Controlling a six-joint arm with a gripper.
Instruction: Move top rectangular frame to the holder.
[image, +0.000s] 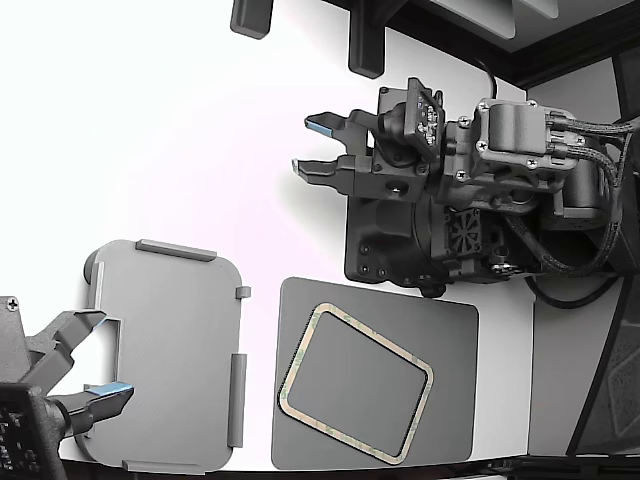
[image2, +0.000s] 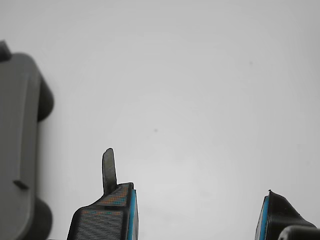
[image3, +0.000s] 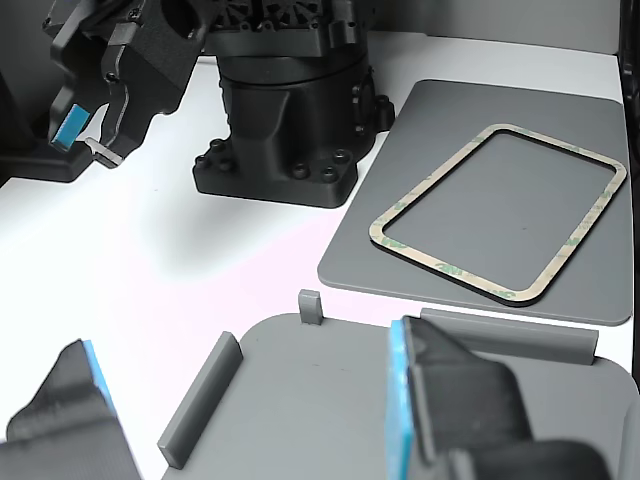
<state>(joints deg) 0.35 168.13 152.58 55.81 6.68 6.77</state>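
The top rectangular frame (image: 375, 338), a thin tan outline with green mottling, lies flat and skewed on a dark grey mat (image: 450, 400); the other view (image3: 450, 267) shows it too. The light grey holder (image: 170, 350) lies on the white table at the exterior view's left of the mat. It also shows in the wrist view (image2: 17, 140) and the other view (image3: 300, 400). My gripper (image: 305, 145) is open and empty, above bare table far from both. Its blue-padded fingers frame white table in the wrist view (image2: 199, 200). A thin grey tab (image2: 108, 170) sticks out from one finger.
A second arm's open gripper (image: 100, 358) hovers over the holder's edge at the exterior view's lower left; its blue-padded fingers (image3: 440, 400) fill the other view's foreground. My arm's black base (image: 400, 240) stands just behind the mat. Dark fixtures (image: 365, 40) sit at the table's far edge.
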